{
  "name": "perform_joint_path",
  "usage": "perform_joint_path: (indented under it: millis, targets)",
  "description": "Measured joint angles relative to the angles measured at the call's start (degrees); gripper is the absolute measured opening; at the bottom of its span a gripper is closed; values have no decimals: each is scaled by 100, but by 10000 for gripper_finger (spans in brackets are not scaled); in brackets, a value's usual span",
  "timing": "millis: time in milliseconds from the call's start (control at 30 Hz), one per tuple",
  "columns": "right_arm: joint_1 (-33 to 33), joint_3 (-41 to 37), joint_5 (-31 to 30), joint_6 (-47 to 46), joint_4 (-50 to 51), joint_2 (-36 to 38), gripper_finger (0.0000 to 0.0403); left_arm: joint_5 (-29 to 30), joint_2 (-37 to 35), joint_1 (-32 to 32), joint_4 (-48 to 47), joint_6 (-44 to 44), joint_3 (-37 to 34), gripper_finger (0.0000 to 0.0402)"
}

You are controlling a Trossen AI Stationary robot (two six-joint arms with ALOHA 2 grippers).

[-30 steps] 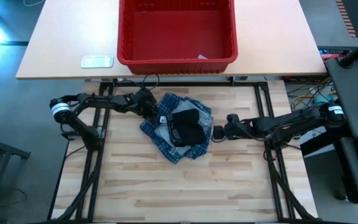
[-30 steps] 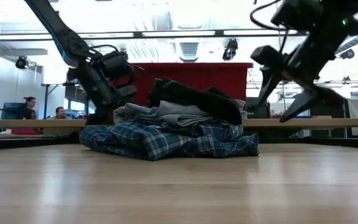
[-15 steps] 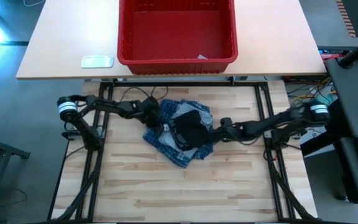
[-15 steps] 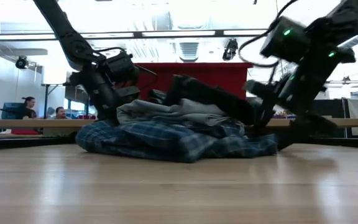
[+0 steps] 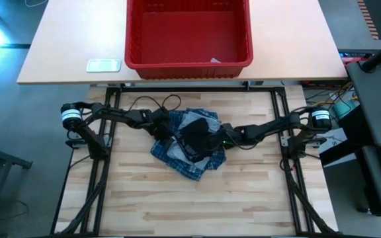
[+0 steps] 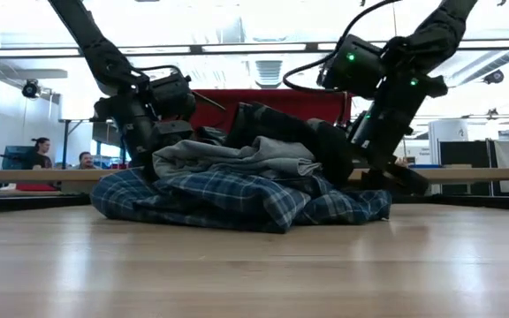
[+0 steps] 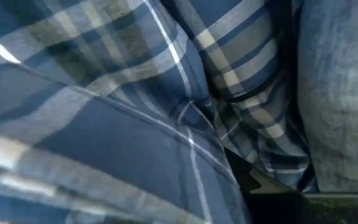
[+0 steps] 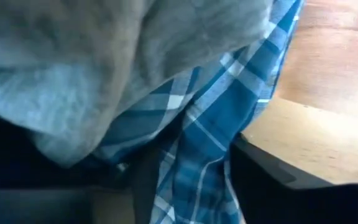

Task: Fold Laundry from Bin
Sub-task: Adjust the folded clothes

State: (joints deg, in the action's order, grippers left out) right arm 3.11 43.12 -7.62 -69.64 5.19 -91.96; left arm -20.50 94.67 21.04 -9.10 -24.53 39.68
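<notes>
No legible txt on laundry.

Both tools' tips are buried in the laundry, grip unclear.

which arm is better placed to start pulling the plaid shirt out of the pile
Probably the left. The left gripper is pressed into the plaid shirt at the pile's left edge, and its wrist view shows almost only plaid. The right gripper is in from the other side, by the black garment and grey T-shirt.
</notes>
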Motion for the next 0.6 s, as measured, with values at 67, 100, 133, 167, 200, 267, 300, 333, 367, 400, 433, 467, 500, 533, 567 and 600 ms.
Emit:
perform_joint_path:
  millis: [67, 100, 133, 167, 200, 267, 300, 333, 367, 400, 433, 467, 500, 533, 567, 600]
  targets:
    - [88, -35, 66, -28, -28, -24, 148, 5, 0, 0, 14, -7, -2, 37]
    - [129, -38, 84, -39, -27, -67, 134, 13, 0, 0, 23, -21, -2, 37]
    - [161, -40, 92, -37, -24, -96, 119, 21, 0, 0, 41, -50, -2, 37]
    - [180, -40, 94, -30, -26, -143, 103, 25, 0, 0, 63, -70, -3, 37]
    - [193, -40, 94, -29, -26, -186, 85, 37, 0, 0, 74, -97, -4, 37]
    - [215, -40, 89, -7, -44, -245, 47, 51, 0, -1, 129, -141, -11, 37]
    - [215, -40, 74, 10, -78, -256, 28, 62, 0, -3, 198, -198, -15, 37]
    - [217, -38, 63, 38, -154, -236, 19, 62, 3, -4, 292, -275, -15, 37]
    - [217, -27, 55, 71, -193, -204, 16, 58, 9, -4, 377, -367, -15, 37]
    - [217, -7, 55, 109, -166, -157, 14, 58, 5, -9, 408, -417, -11, 37]
    - [218, 23, 60, 161, -85, -88, 12, 57, 3, -11, 383, -442, 14, 37]
    - [217, 85, 67, 206, 78, -1, 11, 59, -14, -12, 316, -450, 57, 36]
    - [218, 172, 78, 254, 272, 91, 10, 86, -47, -14, 239, -452, 98, 34]
    - [219, 302, 79, 310, 486, 212, 10, 119, -97, -15, 130, -452, 147, 30]
    - [219, 459, 76, 371, 722, 344, 10, 128, -181, -15, 40, -454, 200, 24]
    - [219, 627, 72, 464, 1014, 472, 10, 158, -285, -15, -66, -455, 268, 18]
